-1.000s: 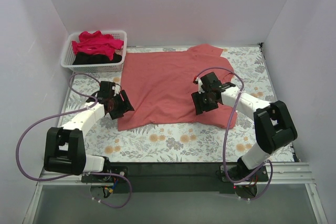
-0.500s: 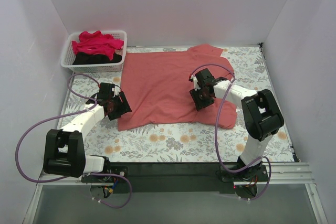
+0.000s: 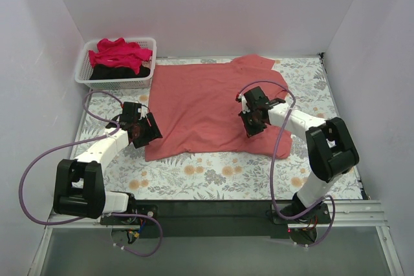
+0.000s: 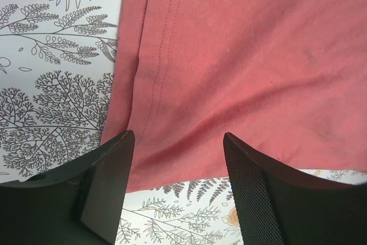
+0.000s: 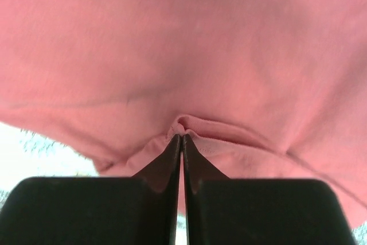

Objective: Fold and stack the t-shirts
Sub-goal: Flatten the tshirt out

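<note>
The coral-red t-shirt (image 3: 200, 105) lies spread flat on the floral table cover. My right gripper (image 3: 252, 127) sits on its right lower part. In the right wrist view that gripper (image 5: 182, 136) is shut on a small raised pinch of the coral cloth (image 5: 183, 44). My left gripper (image 3: 147, 134) hovers at the shirt's lower left corner. It is open (image 4: 178, 136), and the hemmed edge of the shirt (image 4: 229, 55) lies between the two fingers without being gripped. A crimson-pink t-shirt (image 3: 119, 53) and a black t-shirt (image 3: 123, 72) lie in the basket.
The white slatted basket (image 3: 83, 75) stands at the back left corner. White walls close in the table on three sides. Bare floral cover (image 3: 213, 172) runs along the front, below the shirt. Purple cables loop from both arms.
My right gripper has closed from open onto a fold of the coral shirt, after shifting slightly over the cloth. The left gripper stays open in the same place.
</note>
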`<action>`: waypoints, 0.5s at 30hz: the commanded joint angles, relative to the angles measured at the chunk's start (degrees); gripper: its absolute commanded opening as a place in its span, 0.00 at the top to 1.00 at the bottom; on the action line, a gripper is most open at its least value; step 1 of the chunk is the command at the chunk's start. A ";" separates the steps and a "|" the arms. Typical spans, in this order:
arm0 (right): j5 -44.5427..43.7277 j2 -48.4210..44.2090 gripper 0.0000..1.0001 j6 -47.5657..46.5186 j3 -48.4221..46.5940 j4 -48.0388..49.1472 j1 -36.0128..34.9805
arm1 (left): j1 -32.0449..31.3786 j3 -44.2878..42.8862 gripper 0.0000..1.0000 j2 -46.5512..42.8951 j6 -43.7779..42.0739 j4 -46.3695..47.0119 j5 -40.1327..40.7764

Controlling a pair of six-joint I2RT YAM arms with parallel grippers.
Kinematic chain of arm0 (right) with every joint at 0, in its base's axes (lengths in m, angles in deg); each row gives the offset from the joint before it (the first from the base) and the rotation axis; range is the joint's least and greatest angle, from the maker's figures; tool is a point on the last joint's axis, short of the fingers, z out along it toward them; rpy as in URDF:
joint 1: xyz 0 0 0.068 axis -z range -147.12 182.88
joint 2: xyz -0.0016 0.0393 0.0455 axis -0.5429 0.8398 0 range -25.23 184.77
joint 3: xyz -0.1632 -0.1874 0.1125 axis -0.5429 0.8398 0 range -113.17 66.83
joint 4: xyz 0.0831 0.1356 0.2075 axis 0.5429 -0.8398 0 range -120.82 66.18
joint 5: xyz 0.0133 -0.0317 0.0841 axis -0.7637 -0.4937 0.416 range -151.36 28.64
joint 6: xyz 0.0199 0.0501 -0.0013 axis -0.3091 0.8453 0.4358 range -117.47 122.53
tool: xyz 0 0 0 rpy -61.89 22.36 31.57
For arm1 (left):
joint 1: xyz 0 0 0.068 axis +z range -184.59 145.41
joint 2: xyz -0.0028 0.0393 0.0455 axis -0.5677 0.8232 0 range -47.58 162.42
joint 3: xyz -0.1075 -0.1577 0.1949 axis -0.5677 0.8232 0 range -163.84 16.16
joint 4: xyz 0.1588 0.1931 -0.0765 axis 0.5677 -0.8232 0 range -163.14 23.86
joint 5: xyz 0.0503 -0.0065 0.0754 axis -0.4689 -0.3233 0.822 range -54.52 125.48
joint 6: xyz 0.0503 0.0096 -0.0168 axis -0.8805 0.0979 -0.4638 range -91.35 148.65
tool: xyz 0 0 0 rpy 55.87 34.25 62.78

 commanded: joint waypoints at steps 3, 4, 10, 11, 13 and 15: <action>1.46 -9.27 0.95 7.19 4.66 -2.46 -2.17 | 0.03 0.12 0.38 -2.24 -0.68 0.90 1.09; 1.20 -10.16 0.95 8.17 5.71 -3.25 -2.70 | 0.03 0.21 0.38 -2.33 -0.68 0.90 1.09; 4.36 -18.16 0.93 13.79 13.19 -4.75 -4.99 | -0.05 0.12 0.38 -2.51 -0.68 0.90 0.74; 4.80 -20.26 0.93 14.32 14.15 -5.19 -5.26 | -0.14 0.12 0.38 -2.60 -0.86 1.16 0.48; 6.46 -22.38 0.93 15.29 16.44 -5.63 -6.22 | -0.58 0.21 0.38 -3.21 -1.03 1.69 -0.23; 8.31 -25.27 0.91 16.79 18.89 -6.07 -6.75 | -0.84 0.21 0.38 -3.65 -1.30 2.22 -0.93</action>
